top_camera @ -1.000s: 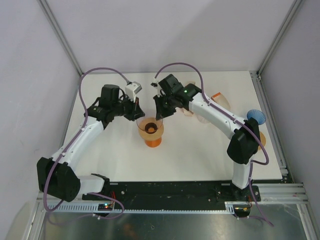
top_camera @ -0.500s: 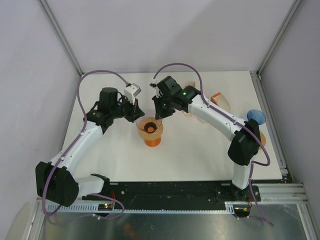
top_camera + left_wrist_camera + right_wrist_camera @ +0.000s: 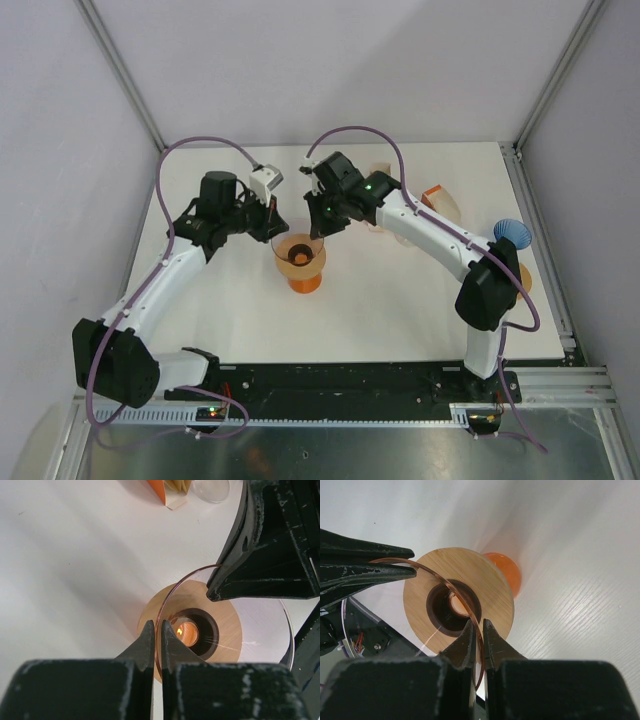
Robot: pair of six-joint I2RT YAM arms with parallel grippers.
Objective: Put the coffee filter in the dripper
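Coffee filter (image 3: 179, 484) not yet in dripper (image 3: 300, 258): it appears to sit in an orange holder (image 3: 160, 492) well apart on the worktop (image 3: 390, 310), while left end effector (image 3: 155, 630) and right end effector (image 3: 477, 630) each pinch the dripper's glass rim, so pick-up and placement remain.

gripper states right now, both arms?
Left gripper: closed, pinching the rim of the dripper.
Right gripper: closed, pinching the dripper rim on the opposite side.
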